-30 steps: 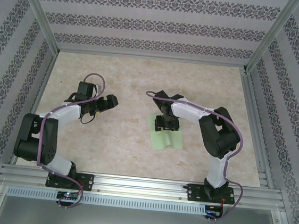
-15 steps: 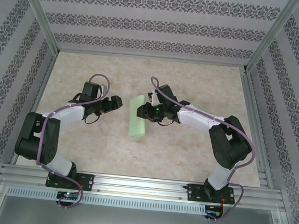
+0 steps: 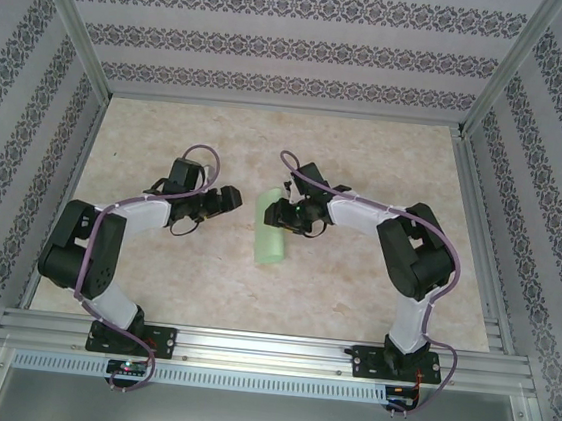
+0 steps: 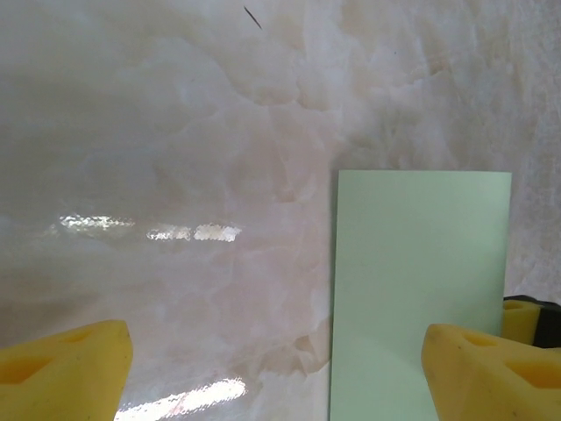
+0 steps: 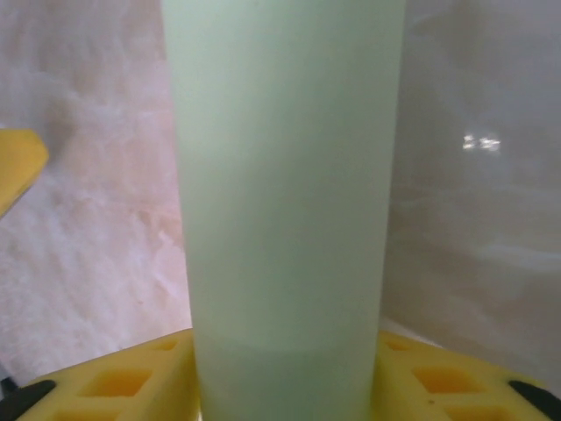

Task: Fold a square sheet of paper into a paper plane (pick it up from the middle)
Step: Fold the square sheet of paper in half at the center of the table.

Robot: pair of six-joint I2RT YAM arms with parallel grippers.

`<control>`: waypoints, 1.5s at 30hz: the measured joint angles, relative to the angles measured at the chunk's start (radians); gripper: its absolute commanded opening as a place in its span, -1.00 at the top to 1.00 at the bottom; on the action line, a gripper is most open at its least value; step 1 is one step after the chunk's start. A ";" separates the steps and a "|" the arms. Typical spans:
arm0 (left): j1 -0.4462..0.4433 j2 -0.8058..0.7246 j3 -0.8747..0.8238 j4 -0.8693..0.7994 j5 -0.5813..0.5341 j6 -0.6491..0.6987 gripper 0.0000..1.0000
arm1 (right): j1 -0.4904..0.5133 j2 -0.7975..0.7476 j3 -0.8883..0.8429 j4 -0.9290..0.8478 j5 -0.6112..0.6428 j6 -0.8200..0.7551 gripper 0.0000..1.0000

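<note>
Marbled beige surface (image 3: pixel 387 161), patterned walls on three sides: one sheet between two arms.
We find the thin pale mint-green sheet of paper (image 3: pixel 271 238) at mid-surface, narrowed to a strip. We cannot tell whether it is creased or only bent. Its long axis runs from near to far. The right claw (image 3: pixel 283 214) grips its far part, the paper filling the gap between the yellow foam pads (image 5: pixel 123 381). The left claw (image 3: pixel 227 202) stands wide and empty just beside the strip on its left, pointing across the long axis. From the left wrist, the strip lies right of the opening's centre. We judge the left claw must line up on the strip before closing.
</note>
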 measured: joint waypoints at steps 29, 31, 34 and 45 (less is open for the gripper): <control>-0.111 0.050 0.017 0.077 0.002 -0.103 -0.56 | -0.007 0.025 0.054 -0.203 0.231 -0.015 -0.27; -0.114 0.051 0.017 0.095 -0.001 -0.121 -0.53 | -0.006 0.034 0.065 -0.214 0.235 -0.005 -0.27; -0.114 0.052 0.017 0.116 -0.005 -0.142 -0.43 | -0.004 0.048 0.082 -0.235 0.245 0.006 -0.27; -0.117 0.087 0.017 0.143 0.008 -0.172 -0.04 | 0.011 0.069 0.099 -0.254 0.267 -0.008 -0.32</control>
